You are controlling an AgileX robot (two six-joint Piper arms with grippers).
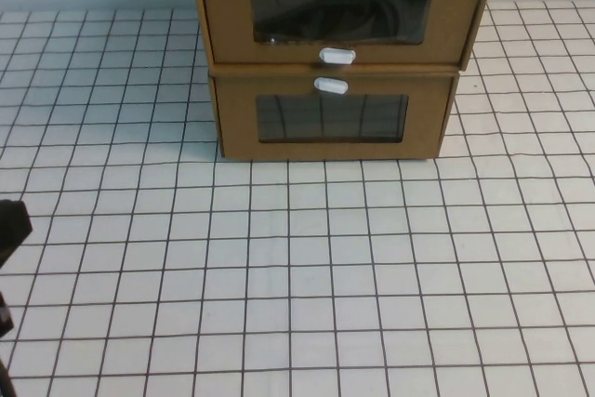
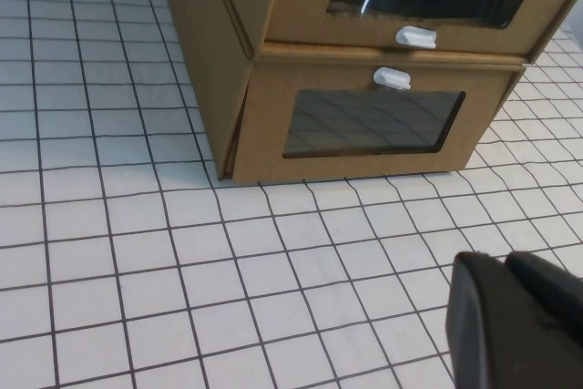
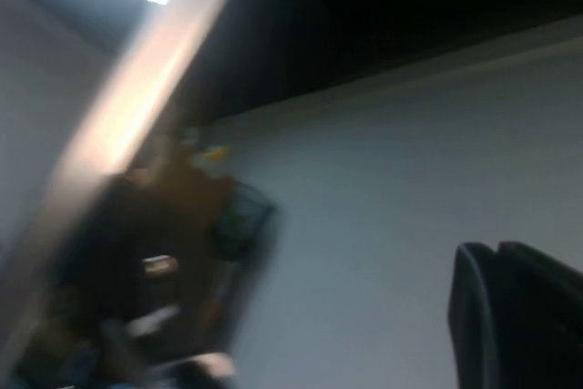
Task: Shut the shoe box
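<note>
Closing hasn't begun: the left end effector (image 2: 515, 321) hovers low over the bench (image 1: 307, 276), the right end effector (image 3: 519, 316) points off at the room, and I cannot tell whether either is spread or pressed together. The shoe box (image 1: 342, 8) sits well ahead of the left one, atop a similar box (image 1: 332, 118), its windowed front jutting forward, so next it seemingly needs a square push inward.

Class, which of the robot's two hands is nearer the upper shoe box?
Left. The left hand sits low over the grid table, short of the upper shoe box. The right hand faces a wall, the box out of its view.
</note>
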